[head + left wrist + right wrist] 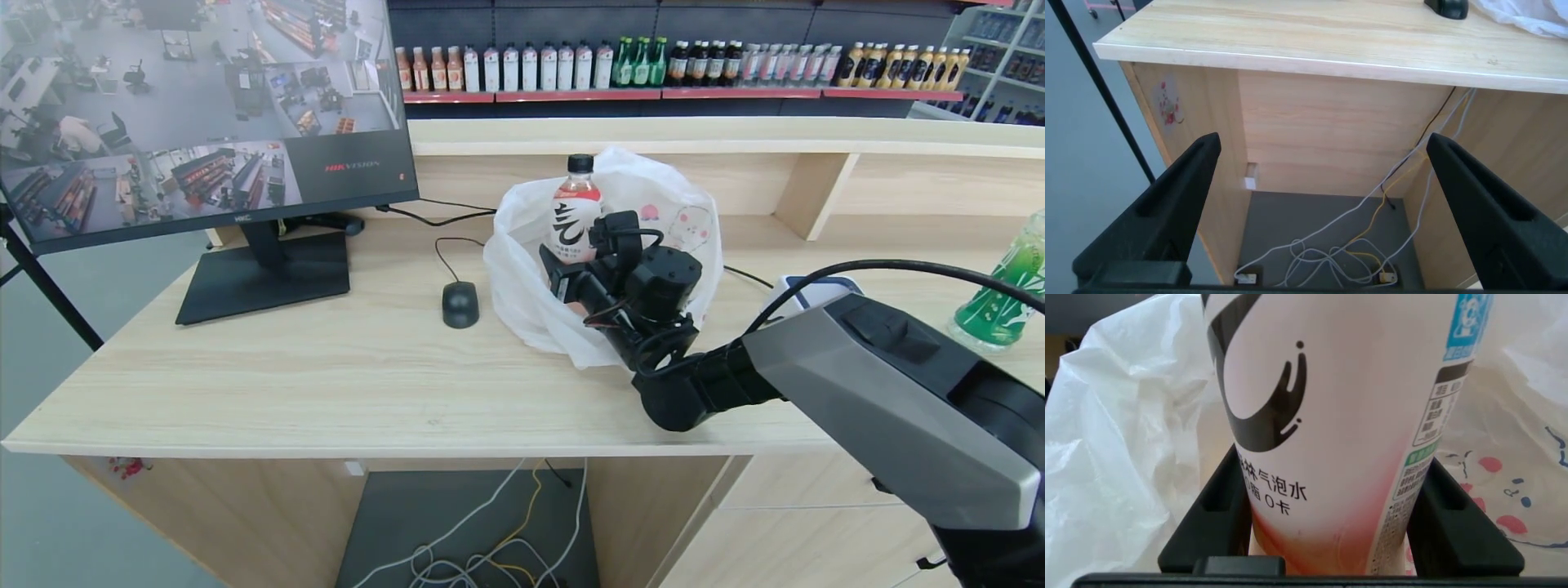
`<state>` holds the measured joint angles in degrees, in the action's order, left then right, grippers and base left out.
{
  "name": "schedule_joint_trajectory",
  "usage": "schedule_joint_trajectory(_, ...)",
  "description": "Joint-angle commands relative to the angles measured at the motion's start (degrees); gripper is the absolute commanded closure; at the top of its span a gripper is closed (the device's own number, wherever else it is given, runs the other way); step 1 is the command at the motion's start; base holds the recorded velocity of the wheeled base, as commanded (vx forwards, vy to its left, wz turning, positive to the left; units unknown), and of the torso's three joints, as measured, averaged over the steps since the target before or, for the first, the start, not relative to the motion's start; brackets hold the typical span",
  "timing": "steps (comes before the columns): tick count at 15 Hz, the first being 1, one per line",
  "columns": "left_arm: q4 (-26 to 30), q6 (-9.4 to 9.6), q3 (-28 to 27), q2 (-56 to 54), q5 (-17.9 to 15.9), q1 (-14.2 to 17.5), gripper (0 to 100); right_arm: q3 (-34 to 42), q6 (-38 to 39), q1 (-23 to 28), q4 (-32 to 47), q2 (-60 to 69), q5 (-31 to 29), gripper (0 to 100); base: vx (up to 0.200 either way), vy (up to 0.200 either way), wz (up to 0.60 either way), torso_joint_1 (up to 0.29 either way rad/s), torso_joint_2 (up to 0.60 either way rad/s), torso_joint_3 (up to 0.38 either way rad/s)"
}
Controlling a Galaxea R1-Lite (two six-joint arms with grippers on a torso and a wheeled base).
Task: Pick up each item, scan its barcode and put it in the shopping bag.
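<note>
Left hand [1323,143]: fingers spread wide, holding nothing, low before the bench [326,384] front. Monitor [196,114] and mouse [460,304] stand left of the bag [522,278]. Right hand [1327,514]: clamped on the upright bottle [575,212] in the bag's mouth; the bottle's base is probably clear of the bench. Green bottle [1000,298]: far right.

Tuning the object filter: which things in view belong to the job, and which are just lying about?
Job: pink-labelled plastic bottle with black cap, held in right tool; white plastic shopping bag; green plastic bottle, probably still to scan.
Lying about: black flat monitor; black computer mouse.
</note>
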<state>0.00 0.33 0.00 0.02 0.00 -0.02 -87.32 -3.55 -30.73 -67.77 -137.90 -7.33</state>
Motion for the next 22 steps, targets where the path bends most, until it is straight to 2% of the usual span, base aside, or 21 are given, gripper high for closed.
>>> schedule_joint_trajectory(1,0.0,0.02,0.0,0.0,0.0,0.0,0,0.0,0.0,-0.1,0.1,-0.3,-0.1,100,0.0,0.0,0.0,0.0,0.0,0.0)
schedule_joint_trajectory(19,0.0,0.02,0.0,0.0,0.0,0.0,0,3.5,0.4,-1.3,-1.9,-0.8,-1.5,100,0.0,0.0,0.0,0.0,0.0,0.0)
schedule_joint_trajectory(20,0.0,0.02,0.0,0.0,0.0,-0.1,0,3.5,0.5,-1.3,-1.9,-0.7,-1.5,0,0.0,0.0,0.0,0.0,0.0,0.0)
schedule_joint_trajectory(22,0.0,0.02,0.0,0.0,0.0,0.0,0,3.5,0.5,-1.4,-1.9,-0.5,-1.5,0,0.0,0.0,0.0,0.0,0.0,0.0)
